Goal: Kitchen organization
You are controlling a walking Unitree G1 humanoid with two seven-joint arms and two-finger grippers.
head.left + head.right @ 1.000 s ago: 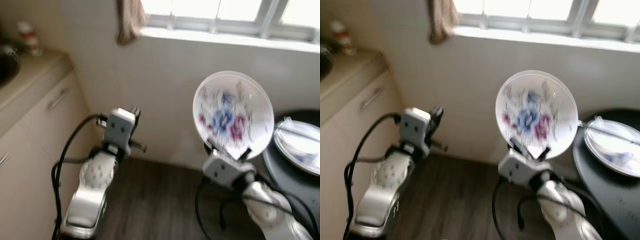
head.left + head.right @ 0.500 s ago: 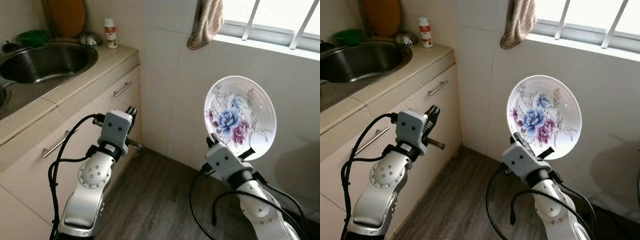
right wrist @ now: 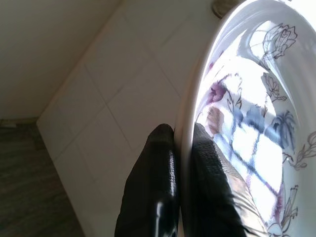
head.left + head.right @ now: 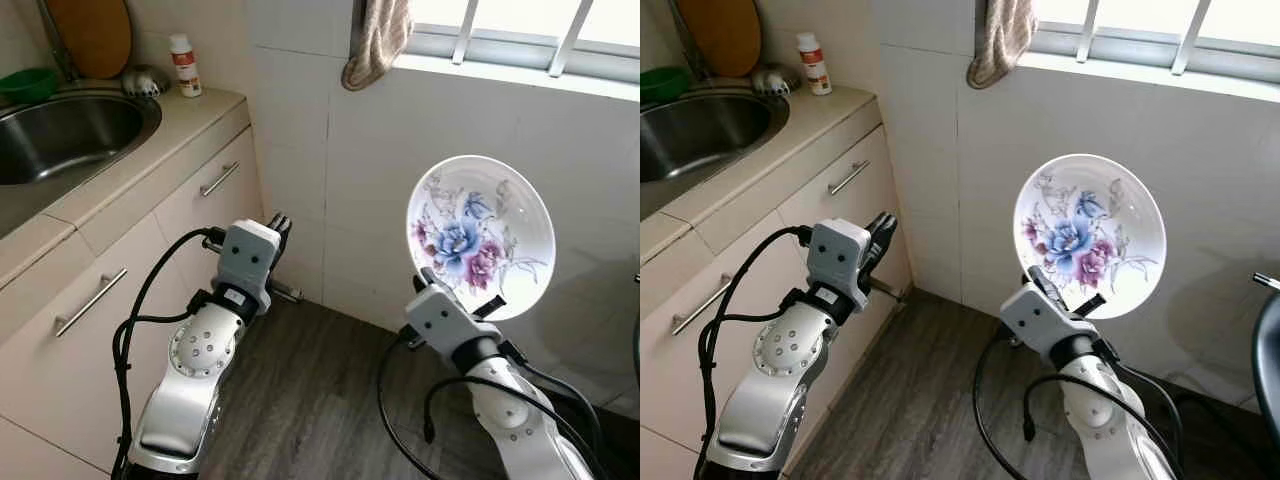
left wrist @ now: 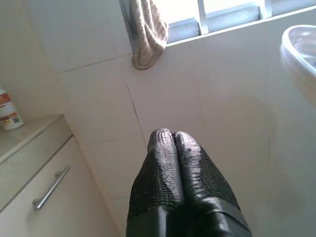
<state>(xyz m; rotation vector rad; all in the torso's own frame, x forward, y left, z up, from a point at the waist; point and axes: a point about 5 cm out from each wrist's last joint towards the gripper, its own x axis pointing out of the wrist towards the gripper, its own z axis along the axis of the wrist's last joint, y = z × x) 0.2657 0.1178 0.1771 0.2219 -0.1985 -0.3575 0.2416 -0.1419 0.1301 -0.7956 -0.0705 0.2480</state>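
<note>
Both arms raised, left fingers (image 5: 170, 148) together

Sink (image 4: 60, 135) left, plate (image 4: 480, 235) right

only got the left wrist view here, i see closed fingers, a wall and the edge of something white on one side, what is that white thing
Observer: It's a floral plate, held upright at its lower rim by the right gripper, whose fingers pinch the rim from both sides.
Operator: ok and whats off to the robots left
Observer: A counter with a steel sink set into it; your view catches just the counter's corner.
Operator: anything by the sink
Observer: A green bowl and a wooden board stand behind it, near the small bottle you can partly see.
Operator: and my left gripper
Observer: The left gripper is raised in front of the cabinet drawers, holding nothing.
</note>
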